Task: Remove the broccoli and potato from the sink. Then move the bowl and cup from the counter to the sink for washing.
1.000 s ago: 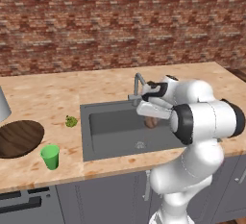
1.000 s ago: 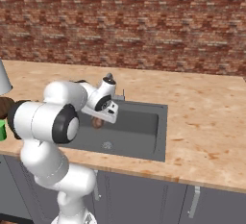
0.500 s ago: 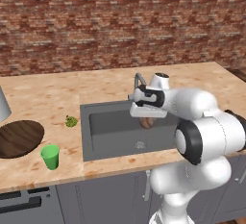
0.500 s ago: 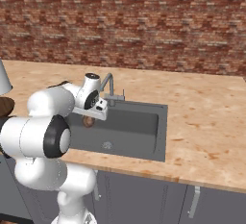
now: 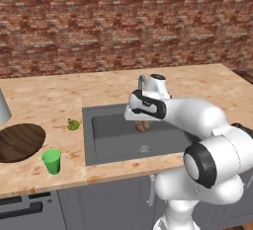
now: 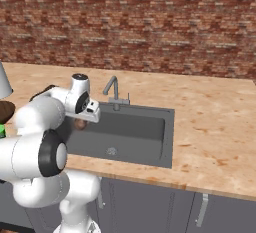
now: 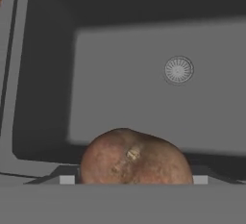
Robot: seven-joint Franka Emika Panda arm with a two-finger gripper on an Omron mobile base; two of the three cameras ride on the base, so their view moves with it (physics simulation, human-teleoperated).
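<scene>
— What has moved since the earlier frame?
— The gripper (image 5: 142,124) has swung left over the sink (image 5: 108,140), carrying the potato (image 7: 134,158).
— How are the jaws?
— Wide apart, yet clamped on the potato, one at each side.
— The rest?
— The broccoli (image 5: 73,124) lies beside the sink's left rim, the cup (image 5: 51,161) near the counter (image 5: 59,98) front edge, by the bowl (image 5: 20,141).

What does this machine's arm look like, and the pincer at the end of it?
The arm is made of thick, rounded, glossy white segments with dark, nearly black rings at the joints. It narrows to a white wrist with a dark band. The pincer hangs below it. No cables are visible.
</scene>
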